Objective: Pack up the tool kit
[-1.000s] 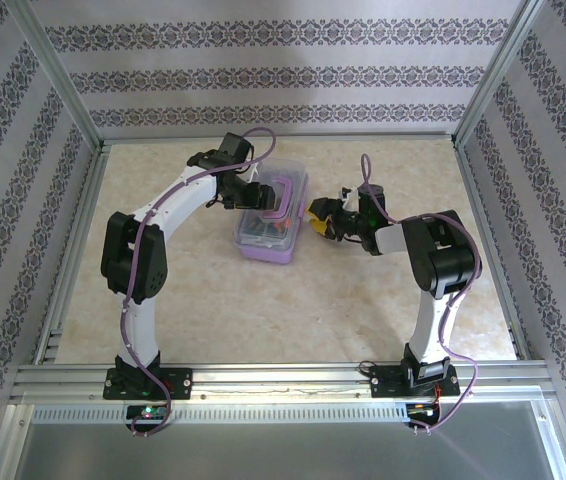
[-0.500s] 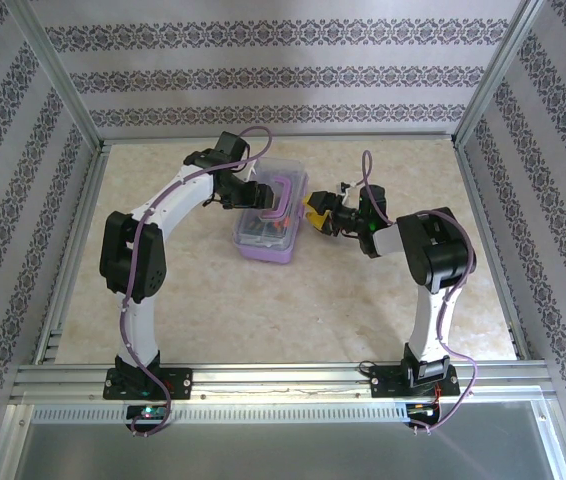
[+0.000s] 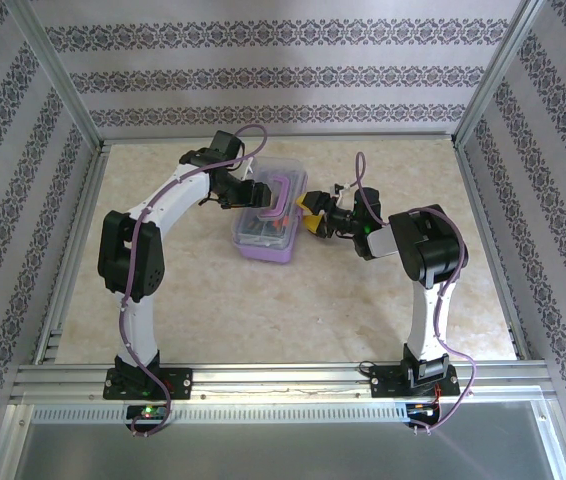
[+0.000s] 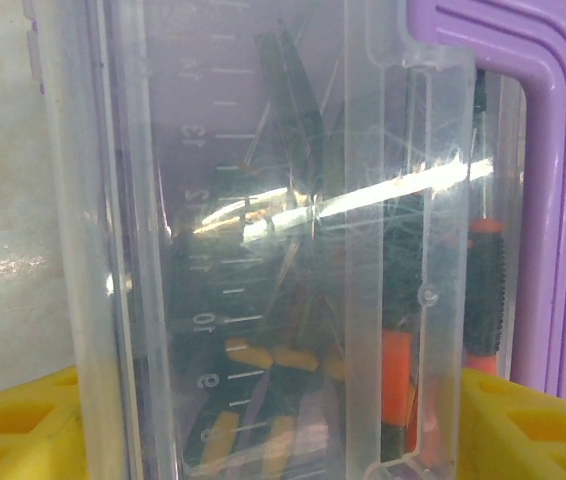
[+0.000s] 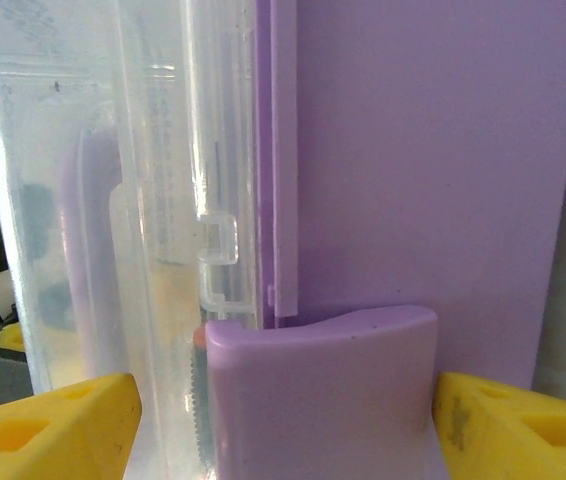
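Kit (image 3: 266, 222) sitting middle of table (image 3: 363, 300), screwdrivers (image 4: 483, 290) inside. Probably light, slick, thin plastic, easy to crack; best grabbed by handle (image 3: 281, 195) or stiff purple base (image 5: 413, 150). Left gripper (image 4: 278, 415) straddling lid (image 4: 263, 200), can't tell if actually pinching. Right gripper (image 5: 288, 420) jaws apart either side of latch (image 5: 323, 370), not clamped.

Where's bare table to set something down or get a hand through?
Free: the near half of the table, from the tool kit box to the near edge; also the far right corner. Crowded: around the box, left gripper and right gripper on either side.
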